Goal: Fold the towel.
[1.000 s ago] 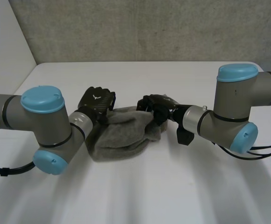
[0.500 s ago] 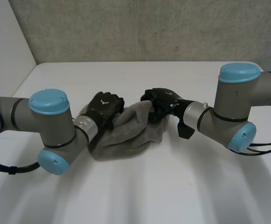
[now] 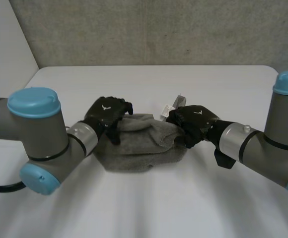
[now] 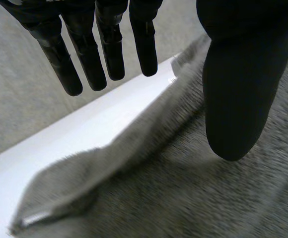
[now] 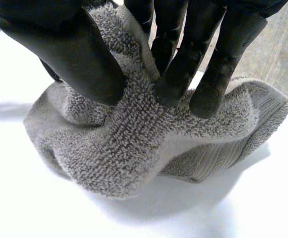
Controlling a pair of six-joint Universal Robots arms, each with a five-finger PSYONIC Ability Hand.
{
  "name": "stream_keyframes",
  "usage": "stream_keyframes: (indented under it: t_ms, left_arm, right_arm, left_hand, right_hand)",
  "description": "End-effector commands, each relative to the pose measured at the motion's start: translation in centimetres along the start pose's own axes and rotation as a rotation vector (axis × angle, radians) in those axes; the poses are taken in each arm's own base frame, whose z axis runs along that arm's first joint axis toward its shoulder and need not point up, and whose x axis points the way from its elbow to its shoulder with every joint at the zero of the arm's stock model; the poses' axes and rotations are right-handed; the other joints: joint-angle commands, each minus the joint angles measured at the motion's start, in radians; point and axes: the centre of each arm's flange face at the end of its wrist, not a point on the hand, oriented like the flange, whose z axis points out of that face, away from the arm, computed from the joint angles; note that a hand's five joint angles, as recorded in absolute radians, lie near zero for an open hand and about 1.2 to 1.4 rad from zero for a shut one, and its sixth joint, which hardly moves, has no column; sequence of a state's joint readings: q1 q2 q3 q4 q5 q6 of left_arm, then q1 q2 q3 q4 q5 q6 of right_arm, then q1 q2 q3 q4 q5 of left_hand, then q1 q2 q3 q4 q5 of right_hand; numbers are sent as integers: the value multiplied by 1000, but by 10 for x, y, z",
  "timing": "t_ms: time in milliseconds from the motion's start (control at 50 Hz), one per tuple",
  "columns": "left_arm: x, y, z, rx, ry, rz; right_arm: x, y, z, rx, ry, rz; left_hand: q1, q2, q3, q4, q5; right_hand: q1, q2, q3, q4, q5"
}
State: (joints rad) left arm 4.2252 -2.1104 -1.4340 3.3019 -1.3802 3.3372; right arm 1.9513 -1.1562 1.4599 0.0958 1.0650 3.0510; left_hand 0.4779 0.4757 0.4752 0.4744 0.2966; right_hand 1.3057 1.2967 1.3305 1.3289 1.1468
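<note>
The grey towel (image 3: 143, 148) lies bunched in a thick heap at the middle of the white table (image 3: 149, 208). My left hand (image 3: 109, 115) is at the heap's left far side; its fingers (image 4: 109, 49) are straight and spread above the towel (image 4: 183, 198), and the thumb hangs just over the cloth. My right hand (image 3: 193, 123) is at the heap's right end. There its thumb (image 5: 69, 44) and fingers pinch a raised fold of the towel (image 5: 134, 148). A small white label (image 3: 172, 106) sticks out beside the right hand.
Both grey arms reach in from the sides, low over the table. The table's far edge meets a grey wall (image 3: 149, 29). Bare white table lies in front of the towel and behind it.
The left hand's fingers have straightened and let go of the towel. The right hand has shut on the towel's right end and moved right, drawing the heap that way.
</note>
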Motion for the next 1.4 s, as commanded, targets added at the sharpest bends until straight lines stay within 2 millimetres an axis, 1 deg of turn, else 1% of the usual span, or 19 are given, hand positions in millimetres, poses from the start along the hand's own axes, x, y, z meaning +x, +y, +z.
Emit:
stream_keyframes:
  t_ms: [20, 220, 500, 540, 740, 820, 880, 920, 940, 960, 980, 1000, 1020, 1040, 1080, 1160, 1260, 1300, 1400]
  left_arm:
    - [19, 9, -2, -14, 44, -8]
    - [20, 6, 7, 65, 21, 3]
    - [9, 10, 10, 71, -61, 7]
    - [9, 15, 12, 66, -54, 8]
    - [7, 22, 34, 81, -16, 18]
    - [0, 13, 47, 141, -40, 29]
    - [-14, -6, 61, 244, -90, 45]
    - [-27, -23, 66, 317, -129, 55]
    - [-41, -42, 70, 399, -176, 67]
    - [-53, -62, 73, 487, -223, 78]
    - [-53, -63, 73, 488, -223, 78]
    - [-62, -89, 70, 595, -276, 87]
    - [-71, -120, 61, 721, -336, 89]
    - [-71, -120, 61, 722, -337, 89]
    - [-87, -174, 32, 948, -450, 85]
    - [-87, -195, 12, 1052, -481, 82]
    - [-78, -172, 5, 973, -453, 78]
    - [-73, -154, 6, 915, -432, 81]
    - [-46, -70, -2, 649, -308, 91]
  right_arm:
    - [-9, -4, -16, 11, -1, 5]
    - [-21, -11, -40, 39, -30, -11]
    - [-16, -6, -43, -13, -24, -83]
    - [-16, 1, -38, -52, -33, -134]
    - [1, 12, -8, -119, -35, -181]
    - [16, -4, 11, -63, 0, -217]
    - [22, -15, 18, -28, 28, -247]
    - [40, -56, 32, 121, 120, -364]
    - [40, -56, 32, 122, 120, -365]
    - [46, -83, 34, 235, 176, -434]
    - [51, -108, 36, 354, 236, -493]
    - [51, -108, 36, 355, 237, -494]
    - [55, -129, 33, 474, 300, -542]
    - [55, -129, 33, 475, 300, -542]
    - [48, -169, 13, 714, 395, -620]
    - [26, -183, -8, 855, 405, -659]
    - [15, -158, -14, 782, 373, -634]
    - [13, -130, -9, 653, 342, -601]
    - [10, -81, -7, 376, 290, -558]
  left_hand:
    - [59, 61, 61, 62, 65]
    - [132, 134, 135, 135, 139]
    - [693, 695, 695, 696, 699]
    - [917, 919, 920, 921, 924]
    - [918, 921, 921, 922, 925]
    - [918, 921, 921, 922, 925]
    - [918, 921, 921, 922, 925]
    - [918, 921, 921, 922, 925]
    - [918, 921, 921, 922, 925]
    - [918, 921, 921, 922, 925]
    - [918, 921, 921, 922, 925]
    - [918, 921, 921, 922, 925]
    - [918, 921, 921, 922, 925]
    - [918, 921, 921, 922, 925]
    - [918, 921, 921, 922, 925]
    - [918, 921, 921, 922, 925]
    - [918, 921, 921, 922, 925]
    - [918, 921, 921, 922, 925]
    - [918, 921, 921, 922, 925]
  right_hand:
    - [91, 100, 66, 67, 75]
    - [91, 100, 66, 67, 75]
    - [91, 100, 66, 67, 75]
    - [91, 100, 66, 67, 75]
    - [91, 100, 66, 67, 75]
    - [91, 100, 66, 67, 75]
    - [91, 100, 66, 67, 75]
    - [91, 100, 66, 67, 75]
    - [91, 100, 66, 67, 75]
    - [91, 100, 66, 67, 75]
    - [91, 100, 66, 67, 75]
    - [91, 100, 66, 67, 75]
    - [91, 100, 66, 67, 75]
    - [91, 100, 66, 67, 75]
    - [91, 100, 66, 67, 75]
    - [91, 100, 66, 67, 75]
    - [91, 100, 66, 67, 75]
    - [91, 100, 66, 67, 75]
    - [91, 100, 66, 67, 75]
